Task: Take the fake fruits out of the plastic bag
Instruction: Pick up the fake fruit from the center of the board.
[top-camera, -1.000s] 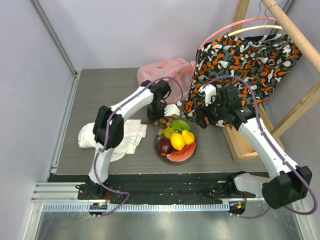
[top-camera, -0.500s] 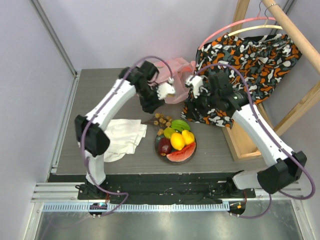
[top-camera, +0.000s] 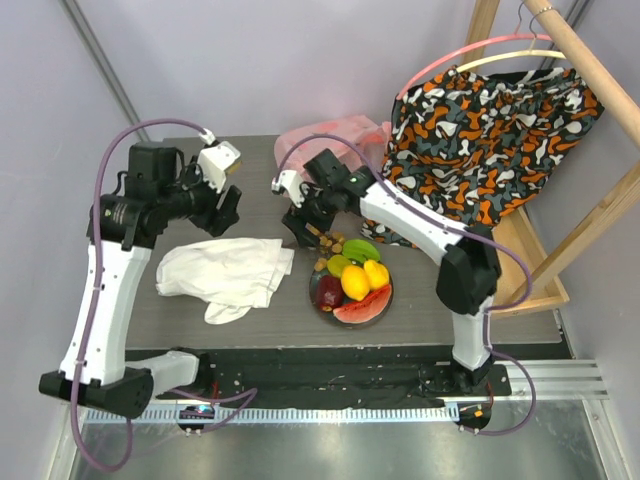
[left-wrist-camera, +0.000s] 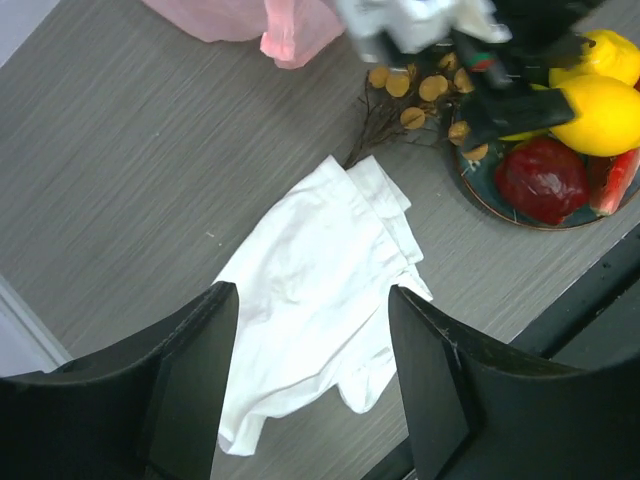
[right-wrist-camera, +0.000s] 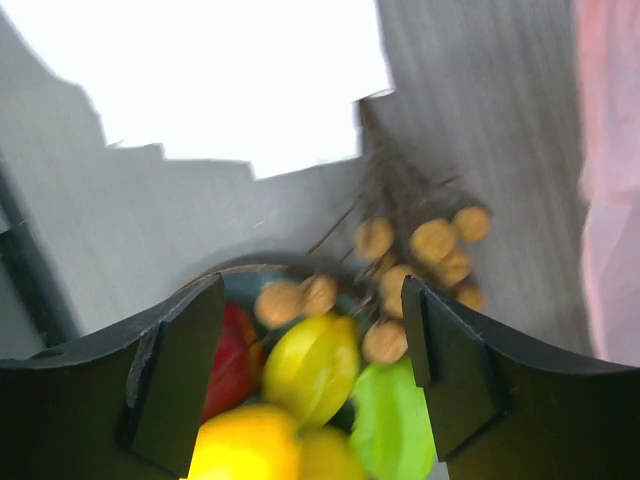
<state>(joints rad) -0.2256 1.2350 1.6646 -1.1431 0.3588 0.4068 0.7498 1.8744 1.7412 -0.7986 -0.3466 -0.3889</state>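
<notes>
The fake fruits lie on a dark plate (top-camera: 318, 300): a dark red apple (top-camera: 329, 292), a yellow lemon (top-camera: 355, 282), green and yellow pieces (top-camera: 360, 249) and a watermelon slice (top-camera: 362, 310). The grape bunch (top-camera: 326, 241) rests against the plate's far left rim, stems on the table. Behind them at the back of the table lies the pink plastic bag (top-camera: 335, 140). My right gripper (top-camera: 300, 222) hovers open just over the grapes (right-wrist-camera: 420, 250) with nothing between its fingers. Out to the left, my left gripper (top-camera: 228, 200) is open above the white cloth (left-wrist-camera: 310, 270), holding nothing.
A white cloth (top-camera: 225, 272) is crumpled on the table left of the plate. An orange-black patterned fabric (top-camera: 490, 120) hangs from a wooden rack (top-camera: 590, 60) at the right. The table's left edge meets a wall (top-camera: 60, 120).
My left gripper let go, opened and swung back from the grapes and bag to the far left. The right arm crossed from the patterned fabric to above the grapes.
</notes>
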